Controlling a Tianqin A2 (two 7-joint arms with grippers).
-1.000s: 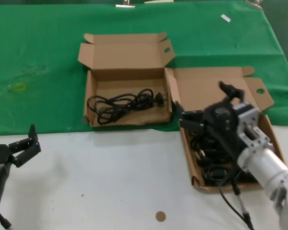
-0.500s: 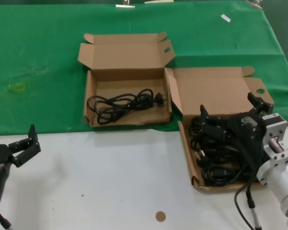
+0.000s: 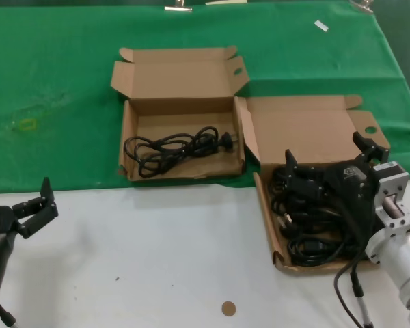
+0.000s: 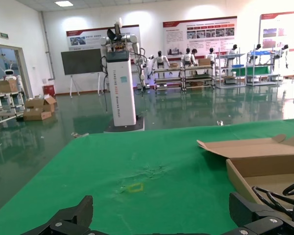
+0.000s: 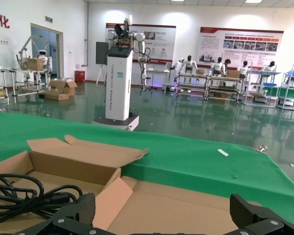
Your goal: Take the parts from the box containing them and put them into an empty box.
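Only the right arm had shifted since moments earlier: right gripper point(image 3: 326, 158) hung wide open over the cable-filled box point(image 3: 271, 232); beside it, the other box point(image 3: 128, 147) held one cable point(image 3: 174, 147). Left gripper point(image 3: 37, 205) waited open. Some wall writing legible.

A green cloth point(image 3: 61, 82) covers the far half of the white counter point(image 3: 143, 260). Beyond it lies a large hall with a glossy green floor point(image 4: 186, 110) and white walls hung with poster boards point(image 5: 240, 46). A white pillar-shaped stand point(image 4: 120, 90) rises mid-frame; shelving racks point(image 4: 186, 78) line the back wall, under ceiling lights point(image 4: 63, 3).
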